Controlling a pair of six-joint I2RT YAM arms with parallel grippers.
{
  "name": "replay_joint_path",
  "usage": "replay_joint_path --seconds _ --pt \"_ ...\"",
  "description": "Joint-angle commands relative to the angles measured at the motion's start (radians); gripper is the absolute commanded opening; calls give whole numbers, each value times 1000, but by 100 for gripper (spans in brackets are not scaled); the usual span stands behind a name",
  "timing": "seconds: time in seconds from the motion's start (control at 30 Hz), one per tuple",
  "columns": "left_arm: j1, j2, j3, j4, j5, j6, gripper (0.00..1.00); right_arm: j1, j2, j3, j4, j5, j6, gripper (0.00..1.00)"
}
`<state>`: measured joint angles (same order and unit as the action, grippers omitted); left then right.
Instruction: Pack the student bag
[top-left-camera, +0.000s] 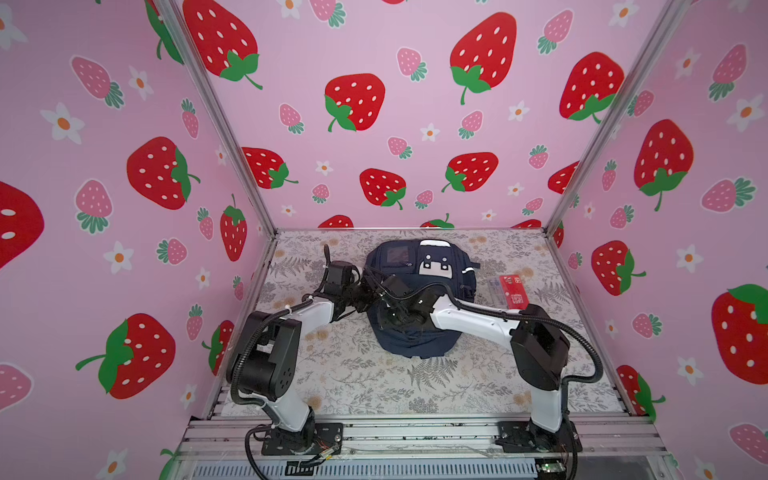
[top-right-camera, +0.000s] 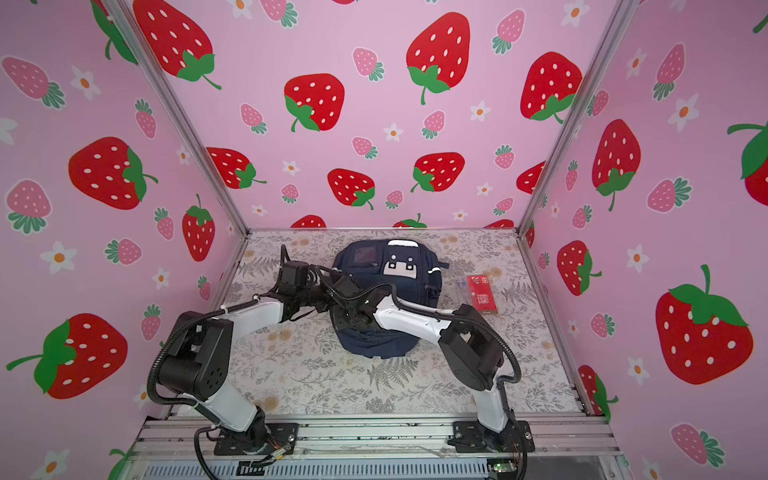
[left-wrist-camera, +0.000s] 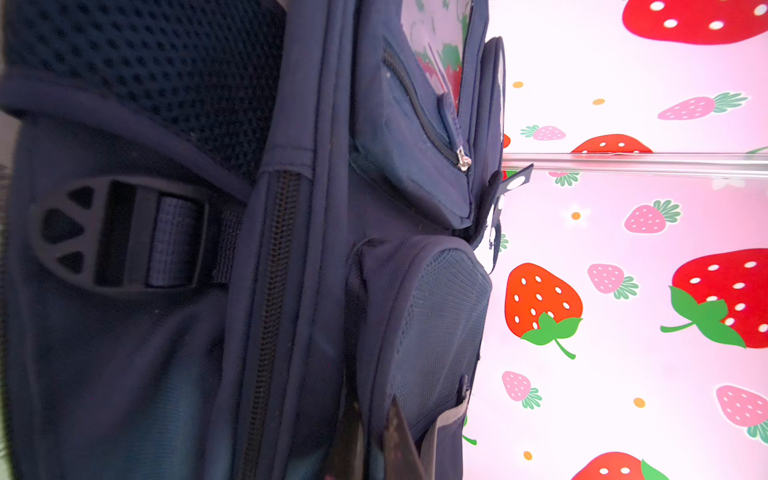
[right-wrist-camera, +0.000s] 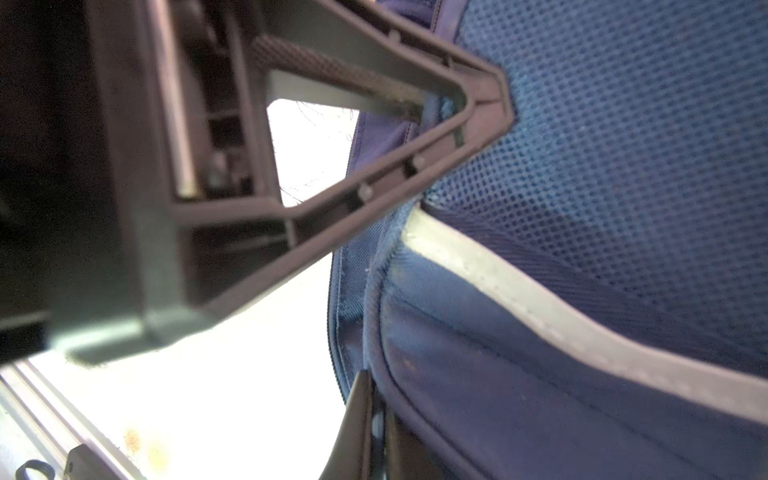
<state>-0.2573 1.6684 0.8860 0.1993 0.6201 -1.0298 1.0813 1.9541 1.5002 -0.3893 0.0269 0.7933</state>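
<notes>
Bag (top-left-camera: 411, 345) (top-right-camera: 374, 345): large navy fabric backpack with zip pockets, mesh panels and thin pale stripes.
Patch (top-left-camera: 434, 264): white with black squares, on the front.
Pose: lying flat, front up, patch end toward the upper frame.
Place: mid-frame in both top views, on the table (top-left-camera: 332, 374).
Lower end: rumpled.

The navy bag (top-left-camera: 409, 274) lies on the floral table (top-left-camera: 374, 382). The left gripper (top-left-camera: 365, 299) and right gripper (top-left-camera: 395, 316) meet over its left part. A red packet (top-left-camera: 515, 293) lies just right of it.
</notes>
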Motion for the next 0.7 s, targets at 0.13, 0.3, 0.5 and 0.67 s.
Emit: replay_joint_path --seconds 0.13,0.3,0.5,0.67 --pt "-61 -48 5 15 143 -14 0 29 -17 -5 184 -16 -3 29" --pt "-58 -45 12 -12 143 9 0 30 -106 -94 181 11 -6 35" --pt "-57 -43 24 -56 131 42 0 30 -260 -202 124 77 -17 39" --pt "-56 -30 37 -80 127 56 0 28 -383 -282 80 127 -35 51"
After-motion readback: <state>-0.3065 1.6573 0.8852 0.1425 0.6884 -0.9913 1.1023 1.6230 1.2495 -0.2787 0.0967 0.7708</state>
